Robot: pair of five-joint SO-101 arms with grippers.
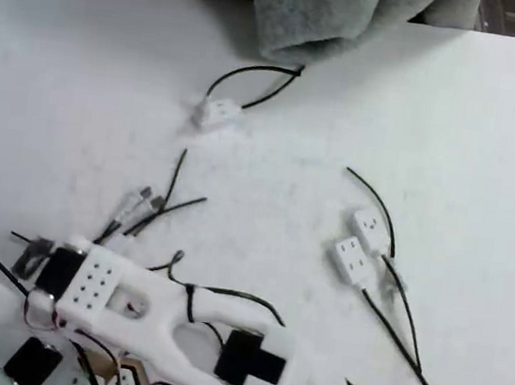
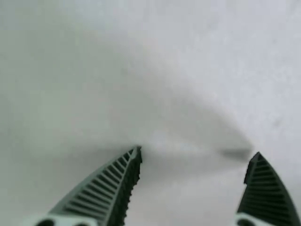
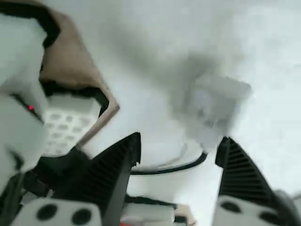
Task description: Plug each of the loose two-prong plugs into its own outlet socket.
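Plugs (image 1: pixel 134 205) loose and unplugged on table (image 1: pixel 459 105). Left gripper (image 2: pixel 196 153) spread wide above tabletop. Right gripper (image 3: pixel 181 137) also agape, cable (image 3: pixel 169 168) across its gap, socket (image 3: pixel 214 103) just ahead.

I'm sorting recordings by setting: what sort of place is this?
Probably a robotics lab or hobby workbench: a plain white tabletop, a white plastic robot arm with exposed wiring, and small white outlet sockets on black cords lying loose.

The left gripper (image 2: pixel 197 151) holds its ribbed fingers (image 2: pixel 113 183) wide apart; white table (image 2: pixel 141 70) lies between. A soft shadow (image 2: pixel 197 127) falls just beyond the fingertips.
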